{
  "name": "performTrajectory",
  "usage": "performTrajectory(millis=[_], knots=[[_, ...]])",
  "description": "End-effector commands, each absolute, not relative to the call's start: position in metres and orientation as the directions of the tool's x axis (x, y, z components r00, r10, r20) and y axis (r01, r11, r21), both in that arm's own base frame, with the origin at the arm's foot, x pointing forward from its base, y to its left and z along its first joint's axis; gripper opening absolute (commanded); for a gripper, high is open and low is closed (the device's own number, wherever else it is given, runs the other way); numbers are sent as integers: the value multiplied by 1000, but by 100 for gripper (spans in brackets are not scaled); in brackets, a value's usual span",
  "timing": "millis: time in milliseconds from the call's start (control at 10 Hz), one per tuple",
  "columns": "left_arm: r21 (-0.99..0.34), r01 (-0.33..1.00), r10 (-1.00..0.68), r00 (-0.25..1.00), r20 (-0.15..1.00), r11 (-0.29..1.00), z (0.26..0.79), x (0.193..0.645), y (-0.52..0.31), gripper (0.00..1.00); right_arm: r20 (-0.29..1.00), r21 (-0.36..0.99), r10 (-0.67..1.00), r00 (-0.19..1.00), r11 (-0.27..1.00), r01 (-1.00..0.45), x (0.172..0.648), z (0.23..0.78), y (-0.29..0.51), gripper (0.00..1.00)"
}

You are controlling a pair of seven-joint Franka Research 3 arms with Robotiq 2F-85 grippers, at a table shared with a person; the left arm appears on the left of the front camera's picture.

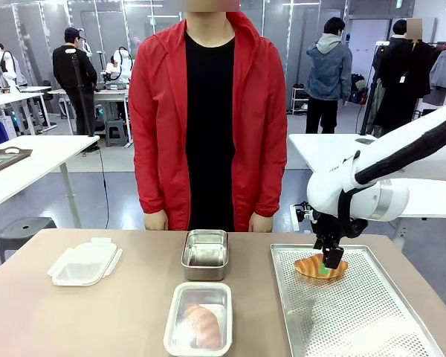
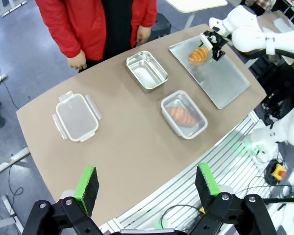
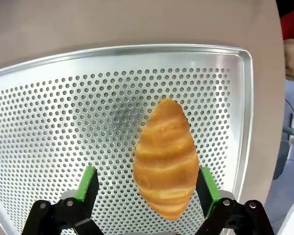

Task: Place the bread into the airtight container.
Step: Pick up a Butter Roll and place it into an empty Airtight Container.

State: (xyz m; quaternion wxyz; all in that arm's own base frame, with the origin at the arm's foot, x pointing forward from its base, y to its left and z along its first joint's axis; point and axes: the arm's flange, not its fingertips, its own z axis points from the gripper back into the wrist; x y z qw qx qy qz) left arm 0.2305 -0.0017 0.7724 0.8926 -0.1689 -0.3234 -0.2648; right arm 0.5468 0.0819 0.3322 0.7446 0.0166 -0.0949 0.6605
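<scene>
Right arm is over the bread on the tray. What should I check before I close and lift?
1. Right gripper open: ok, jaws wide apart.
2. Bread between its fingers: ok, one pad on either side of it.
3. Pads low enough over the tray: cannot tell.
4. Steel container uncovered: ok, the lid lies apart on the table.
5. Room inside: cannot tell.
6. Person's hands out of the path: ok, at the far edge of the table.
</scene>
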Motion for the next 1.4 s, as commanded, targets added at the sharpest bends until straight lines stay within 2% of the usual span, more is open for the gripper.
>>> performTrajectory(millis=[0,700,1300], knots=[[-134,601,-375,641,670,788,773,230,-2,100,134,-93,986,95,108,-990,561,323,82,100],[-134,601,-375,641,670,788,773,230,-2,100,84,-48,989,121,125,-991,574,296,76,100],[-134,601,-375,641,670,788,773,230,-2,100,73,-55,990,123,127,-990,573,302,73,40]])
